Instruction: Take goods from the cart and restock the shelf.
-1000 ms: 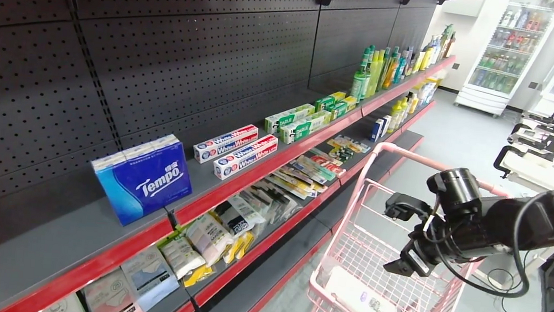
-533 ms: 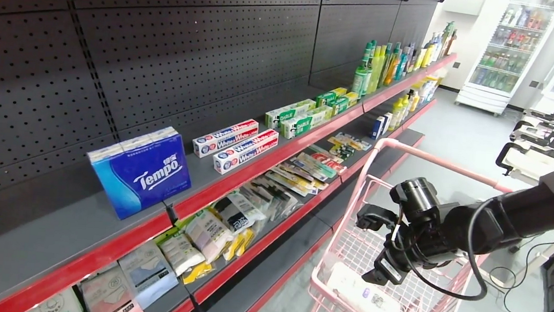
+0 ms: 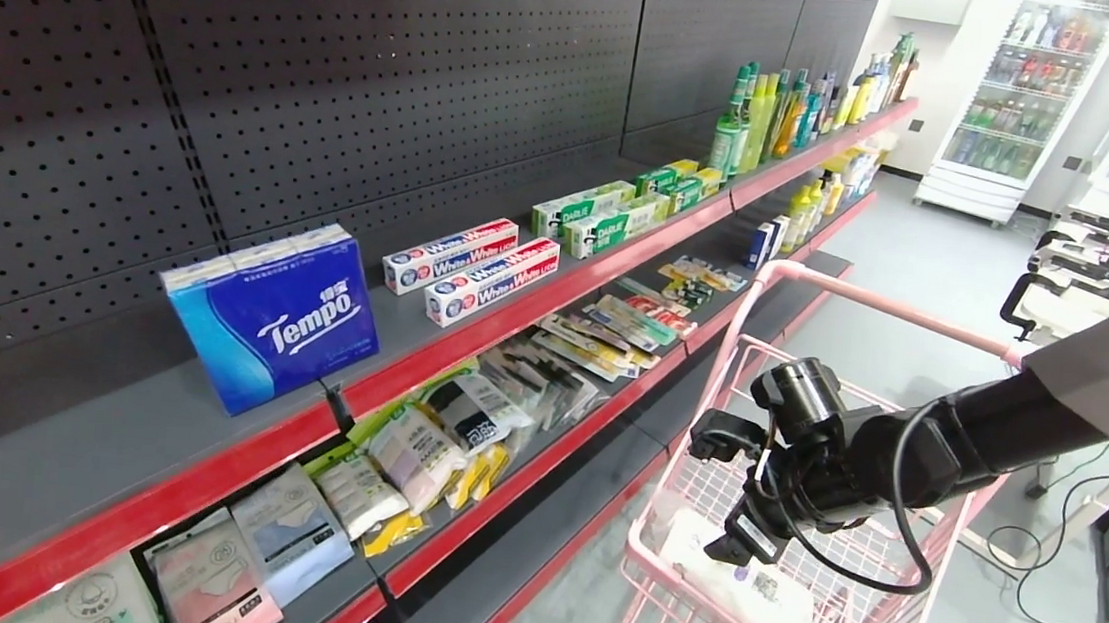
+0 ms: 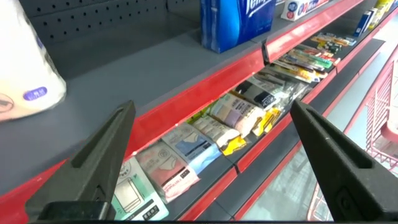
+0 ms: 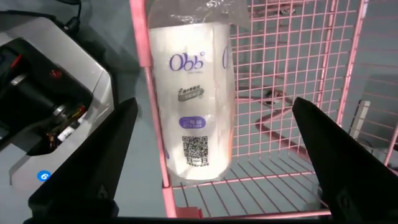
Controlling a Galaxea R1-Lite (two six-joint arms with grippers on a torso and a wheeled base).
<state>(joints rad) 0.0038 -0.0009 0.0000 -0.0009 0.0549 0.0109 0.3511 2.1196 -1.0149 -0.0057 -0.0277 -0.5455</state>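
A pink wire cart [image 3: 822, 290] stands beside the shelf and holds a white wrapped paper-roll pack [image 3: 741, 584]. My right gripper [image 3: 732, 550] hangs over the cart just above that pack, open and holding nothing. In the right wrist view the paper-roll pack [image 5: 193, 93] lies against the cart's pink wall [image 5: 144, 62], ahead of the open right gripper [image 5: 211, 165]. My left gripper [image 4: 211, 168] is open and empty, in front of the grey shelf board [image 4: 124, 68]. A white roll pack [image 4: 25, 68] and a blue tissue pack [image 4: 236, 22] stand on that board.
The grey shelf [image 3: 79, 471] carries the blue tissue pack [image 3: 273, 312], toothpaste boxes [image 3: 478, 270] and bottles [image 3: 772, 120] further along; bare board lies left of the blue pack. Bagged goods [image 3: 422, 451] fill the lower shelf. Coolers [image 3: 1015, 101] stand behind.
The head camera has shifted a little. My right arm has swung left and down, from above the cart's middle to just over the white pack at its near-left corner.
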